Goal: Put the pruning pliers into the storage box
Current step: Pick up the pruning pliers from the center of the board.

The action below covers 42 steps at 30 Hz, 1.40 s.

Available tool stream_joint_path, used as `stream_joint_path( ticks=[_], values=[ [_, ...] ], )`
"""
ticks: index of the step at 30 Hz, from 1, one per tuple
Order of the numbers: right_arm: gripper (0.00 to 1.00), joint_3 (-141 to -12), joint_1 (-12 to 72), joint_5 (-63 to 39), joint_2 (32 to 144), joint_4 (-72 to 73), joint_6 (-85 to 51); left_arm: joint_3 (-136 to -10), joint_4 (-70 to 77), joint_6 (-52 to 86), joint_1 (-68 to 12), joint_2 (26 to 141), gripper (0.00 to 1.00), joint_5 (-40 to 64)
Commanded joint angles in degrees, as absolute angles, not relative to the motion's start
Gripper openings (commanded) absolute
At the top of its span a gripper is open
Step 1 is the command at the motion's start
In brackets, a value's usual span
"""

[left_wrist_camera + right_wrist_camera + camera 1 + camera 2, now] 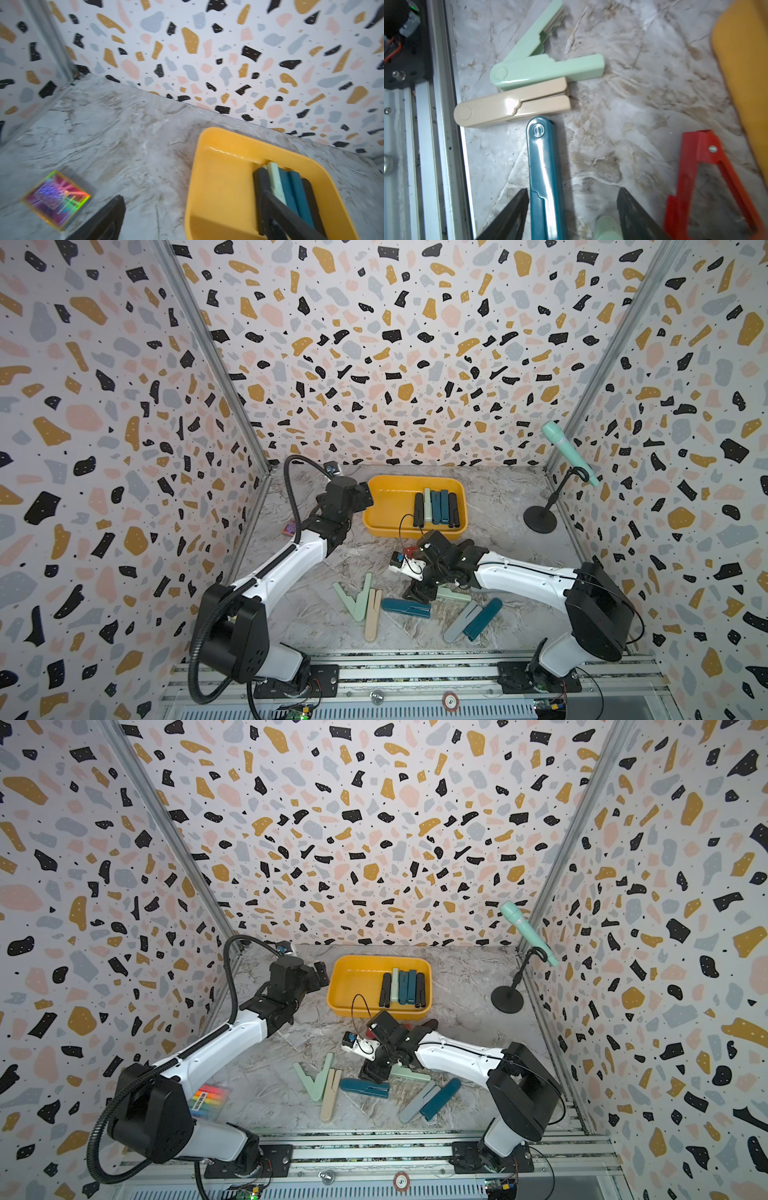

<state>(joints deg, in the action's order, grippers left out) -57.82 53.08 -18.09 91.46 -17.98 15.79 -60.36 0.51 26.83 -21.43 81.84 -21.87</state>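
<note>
**A:** Where are the pruning pliers (436,508)?

**B:** Partly packed. A tight row of black, mint and dark teal ones lies inside the storage box (386,502), against its end wall on the right arm's side. The rest lie on the surface (316,622), out from the box's near wall.

**A:** Which ones are outside?

**B:** A red pair (693,145) sits just beside that near wall with its arms spread. Farther from the box, a mint pair (546,68) lies open in a V, and a closed beige pair (512,108) touches it. A dark teal pair (544,166) has its hinge end right at the beige one. Farther toward the right arm, a grey pair (460,621) and another teal pair (484,617) lie side by side.

**A:** And the left gripper?

**B:** The left gripper (194,197) hangs above the box's end wall on the left arm's side. Its fingers are spread wide with nothing between them, so it is released.

**A:** The right gripper?

**B:** The right gripper (573,191) is low over the surface, on the near side of the box, with its jaws apart. The dark teal pair runs between its fingers (510,220), just beside one and clear of the other, so nothing is clenched. The tip of a second mint pair (608,226) shows by the other finger.
</note>
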Motion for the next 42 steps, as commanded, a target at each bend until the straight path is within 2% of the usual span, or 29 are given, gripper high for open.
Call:
stream_joint_path(
  ticks=[1, 11, 16, 20, 28, 32, 38, 42],
  values=[
    [0.70, -59.2, 56.0, -15.9, 93.6, -22.6, 17.7, -57.9, 0.6, 27.6, -19.4, 80.3, 0.99, -23.5],
    [0.70, -63.0, 59.9, -10.8, 102.0, -24.3, 17.7, -53.2, 1.1, 28.4, -16.4, 78.3, 0.99, -21.6],
    [0.67, -64.5, 60.8, -6.5, 104.3, -27.0, 18.1, -52.5, 1.1, 28.0, -15.8, 77.6, 0.99, -21.4],
    [0.55, -64.7, 60.9, -5.0, 104.4, -28.4, 18.3, -51.4, 1.7, 28.0, -15.4, 77.3, 1.00, -21.4],
    [0.20, -66.9, 60.4, -5.1, 104.4, -29.4, 17.6, -50.8, 3.0, 27.2, -14.9, 77.7, 0.99, -20.5],
    [0.17, -68.5, 57.2, -11.6, 100.4, -26.6, 14.8, -52.4, 4.2, 25.3, -14.9, 80.6, 0.99, -16.9],
    [0.15, -71.0, 45.4, -22.2, 93.4, -16.6, 2.7, -58.3, 4.4, 23.5, -14.9, 90.7, 1.00, -7.5],
    [0.13, -74.9, 39.6, -20.6, 95.1, -10.2, -7.7, -60.8, 6.6, 24.5, -15.0, 96.1, 1.00, -2.7]
  ],
)
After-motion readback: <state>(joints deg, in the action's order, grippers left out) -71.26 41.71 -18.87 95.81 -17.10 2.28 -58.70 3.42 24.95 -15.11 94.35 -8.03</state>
